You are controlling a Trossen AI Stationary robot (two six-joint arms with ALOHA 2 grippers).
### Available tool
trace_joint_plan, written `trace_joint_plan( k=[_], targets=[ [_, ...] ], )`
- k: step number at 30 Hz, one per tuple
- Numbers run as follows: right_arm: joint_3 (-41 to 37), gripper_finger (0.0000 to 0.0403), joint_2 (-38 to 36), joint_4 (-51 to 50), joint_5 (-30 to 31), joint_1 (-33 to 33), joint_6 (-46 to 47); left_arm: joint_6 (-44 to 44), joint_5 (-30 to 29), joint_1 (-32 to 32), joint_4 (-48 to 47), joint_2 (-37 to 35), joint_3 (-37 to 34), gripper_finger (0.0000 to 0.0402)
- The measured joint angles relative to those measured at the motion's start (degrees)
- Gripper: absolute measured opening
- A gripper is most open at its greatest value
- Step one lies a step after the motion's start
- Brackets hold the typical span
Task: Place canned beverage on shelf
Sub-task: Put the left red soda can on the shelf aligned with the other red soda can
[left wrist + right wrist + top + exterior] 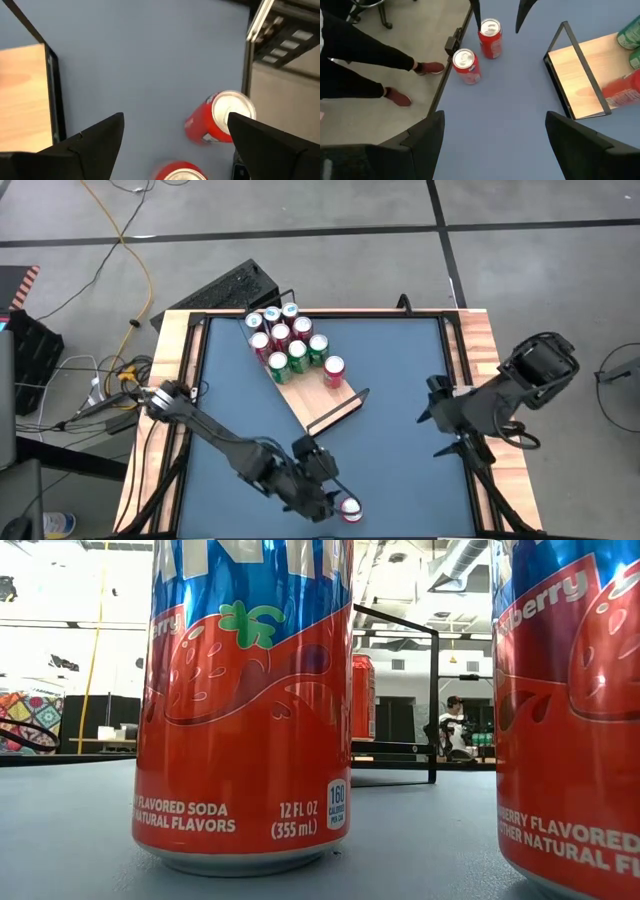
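Observation:
Two red soda cans stand upright on the blue table near its near edge [490,37] [466,65]; the low view shows them close up [245,710] [570,710]. My left gripper [325,498] hangs open just above and beside them, touching neither; the high view shows only one can [350,510]. In the left wrist view one can [220,117] stands by one fingertip and the other [180,172] lies lower. The shelf [320,405], a light-wood board with black rails, lies mid-table with several cans [290,345] on its far end. My right gripper [432,420] hangs open over the table's right side.
A person's legs and red shoes [365,55] stand just off the table's near edge by the two cans. One red can [334,370] stands alone on the shelf's right side. Bare blue table [400,480] lies between the shelf and the near edge.

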Motion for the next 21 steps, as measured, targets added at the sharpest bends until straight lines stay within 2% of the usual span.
trace_joint_plan(
  k=[5,9,12,17,21],
  targets=[
    [0.00,0.0329,0.02,0.01,1.98,2.77,0.99,-2.60,-1.08,-1.54,-12.31,7.29,11.74,0.0341],
    [0.00,0.0329,0.03,0.02,2.01,4.23,1.33,-14.28,-1.03,-2.44,-25.90,12.88,21.48,0.0341],
    [0.00,0.0329,0.02,0.00,2.01,5.06,1.52,-23.23,1.58,-2.57,-34.70,16.60,27.05,0.0341],
    [0.00,0.0329,0.04,-0.01,2.34,5.78,1.51,-37.98,7.46,-2.48,-35.97,17.81,26.59,0.0341],
    [-0.55,0.0329,0.04,-0.01,2.71,5.73,1.46,-46.47,8.15,-2.55,-35.95,18.01,26.50,0.0341]
  ],
)
